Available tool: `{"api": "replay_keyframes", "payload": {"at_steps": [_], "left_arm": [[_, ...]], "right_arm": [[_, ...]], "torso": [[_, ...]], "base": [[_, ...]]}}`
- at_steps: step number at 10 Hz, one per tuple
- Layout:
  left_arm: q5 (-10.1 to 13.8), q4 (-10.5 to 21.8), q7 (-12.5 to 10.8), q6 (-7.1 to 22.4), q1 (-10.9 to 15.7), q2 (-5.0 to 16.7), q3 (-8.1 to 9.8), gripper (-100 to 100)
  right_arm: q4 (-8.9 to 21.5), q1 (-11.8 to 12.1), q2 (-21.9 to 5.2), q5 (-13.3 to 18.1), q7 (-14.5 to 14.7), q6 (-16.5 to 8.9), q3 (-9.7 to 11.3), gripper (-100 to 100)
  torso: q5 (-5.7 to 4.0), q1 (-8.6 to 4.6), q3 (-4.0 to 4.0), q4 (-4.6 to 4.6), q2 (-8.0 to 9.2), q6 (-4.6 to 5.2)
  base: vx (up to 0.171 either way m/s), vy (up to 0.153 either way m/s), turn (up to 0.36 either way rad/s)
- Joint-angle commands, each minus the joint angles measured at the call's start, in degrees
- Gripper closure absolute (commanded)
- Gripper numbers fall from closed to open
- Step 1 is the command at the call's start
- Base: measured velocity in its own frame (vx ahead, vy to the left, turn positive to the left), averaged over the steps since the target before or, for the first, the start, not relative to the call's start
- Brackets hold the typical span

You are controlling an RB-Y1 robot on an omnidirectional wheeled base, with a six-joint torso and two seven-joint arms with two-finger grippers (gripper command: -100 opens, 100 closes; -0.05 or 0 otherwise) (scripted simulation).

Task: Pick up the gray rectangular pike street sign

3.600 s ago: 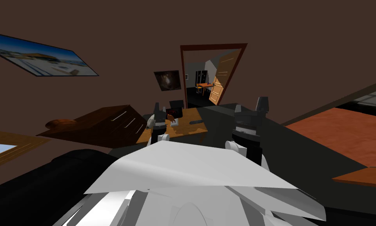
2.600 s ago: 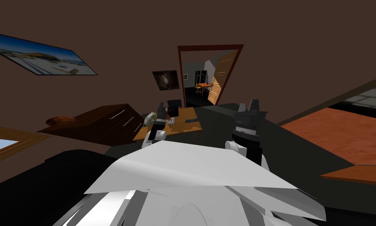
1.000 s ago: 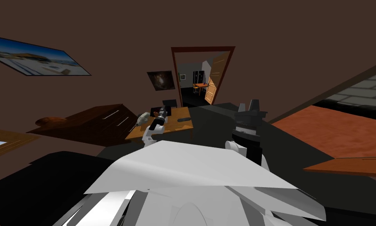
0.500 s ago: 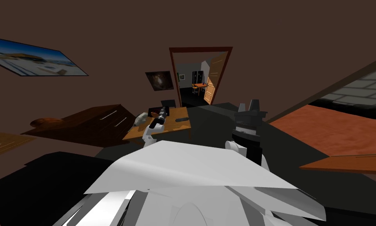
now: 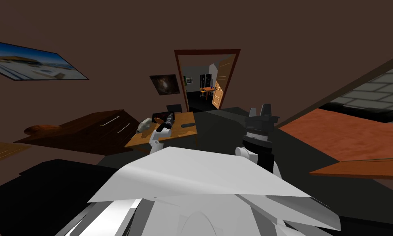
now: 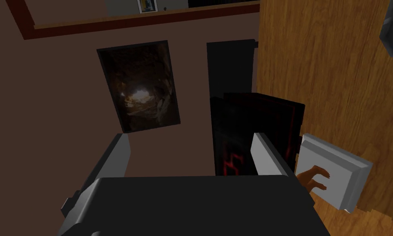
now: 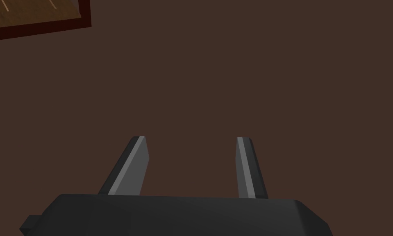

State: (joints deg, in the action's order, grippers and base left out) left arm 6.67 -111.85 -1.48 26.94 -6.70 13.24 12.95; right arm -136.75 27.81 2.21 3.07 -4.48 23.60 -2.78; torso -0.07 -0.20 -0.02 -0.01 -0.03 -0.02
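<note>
Two grippers, both empty: the left gripper (image 6: 191, 159) is spread wide over the far part of the wooden table (image 5: 166, 138), and the right gripper (image 7: 191, 168) is likewise spread, held up at the robot's right, well apart from the table. By judgement the pick-up is not yet begun. The grey rectangular sign (image 6: 335, 176) lies flat on the table well away from the fingers of the left gripper, not between the two, and a small orange object (image 6: 313, 180) is at a white box. A black panel with red marks (image 6: 257, 131) stands just beside the white box at the table's far edge, by the wall (image 6: 60, 102), so room is tight there. Open tabletop lies between the box and the sign. Left to do: centre, descend, close, lift
</note>
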Motion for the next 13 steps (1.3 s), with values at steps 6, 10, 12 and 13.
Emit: {"api": "replay_keyframes", "payload": {"at_steps": [6,10,12,13], "left_arm": [[2.8,6.2,-0.2,10.0,3.6,1.8,2.97,-100],[3.8,8.4,-0.2,16.3,4.6,2.3,3.88,-100],[4.8,10.7,-0.2,19.8,5.5,3.0,4.76,-100],[5.8,13.0,-0.1,21.7,6.4,3.6,5.60,-100]], "right_arm": [[0.0,0.0,0.0,0.0,0.0,0.0,0.0,0],[0.0,0.0,0.0,0.0,0.0,0.0,0.0,0],[0.0,0.0,0.0,0.0,0.0,0.0,0.0,0],[0.0,0.0,0.0,0.0,0.0,0.0,0.0,0]], "torso": [[-0.02,-0.14,-0.04,-0.02,-0.07,0.01],[0.01,0.00,-0.07,-0.03,-0.13,0.02],[-0.01,-0.09,-0.12,-0.05,-0.22,0.02],[-0.01,-0.06,-0.13,-0.05,-0.21,0.00]], "base": [[0.027,-0.088,-0.041],[0.043,-0.066,-0.037],[0.070,-0.082,-0.059],[0.075,-0.057,-0.071]]}}
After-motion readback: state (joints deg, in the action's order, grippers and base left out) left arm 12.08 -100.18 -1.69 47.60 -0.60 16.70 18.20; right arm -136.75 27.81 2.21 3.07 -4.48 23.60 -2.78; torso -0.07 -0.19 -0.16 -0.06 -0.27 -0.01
